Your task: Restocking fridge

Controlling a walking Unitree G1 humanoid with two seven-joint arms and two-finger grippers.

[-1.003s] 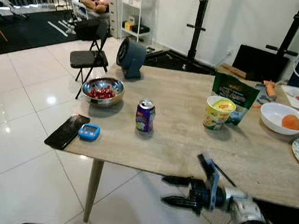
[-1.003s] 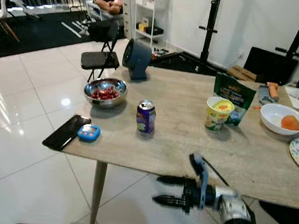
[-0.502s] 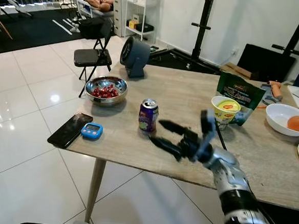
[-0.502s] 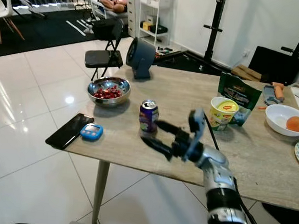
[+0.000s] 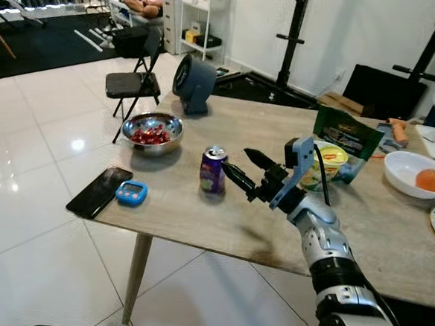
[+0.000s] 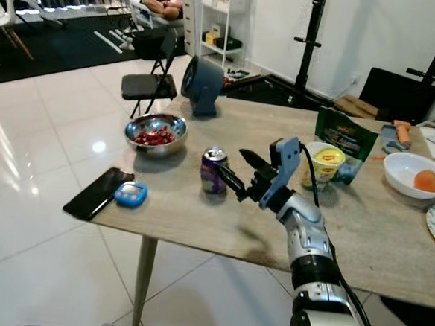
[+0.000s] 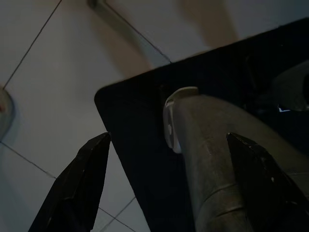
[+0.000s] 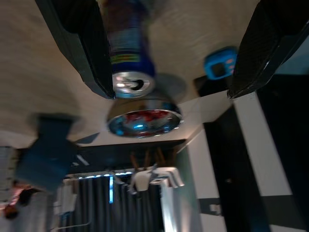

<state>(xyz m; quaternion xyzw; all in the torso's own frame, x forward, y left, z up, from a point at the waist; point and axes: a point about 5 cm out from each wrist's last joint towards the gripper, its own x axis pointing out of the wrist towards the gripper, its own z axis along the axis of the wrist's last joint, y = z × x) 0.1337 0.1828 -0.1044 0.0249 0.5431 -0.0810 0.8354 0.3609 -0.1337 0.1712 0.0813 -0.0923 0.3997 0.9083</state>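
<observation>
The purple soda can (image 5: pixel 212 170) stands upright on the wooden table (image 5: pixel 199 214), near its front edge. Just beside it is the right gripper (image 5: pixel 241 167), fingers spread apart and not touching it. In the blurred right wrist view, the steel bowl of red fruit (image 8: pixel 144 123) lies beyond the can. The left gripper (image 7: pixel 169 188) hangs in shade over floor tiles, fingers apart.

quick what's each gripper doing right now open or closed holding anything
Left gripper: open, holding nothing, idle over the floor.
Right gripper: open, holding nothing, fingers just short of the can.
</observation>
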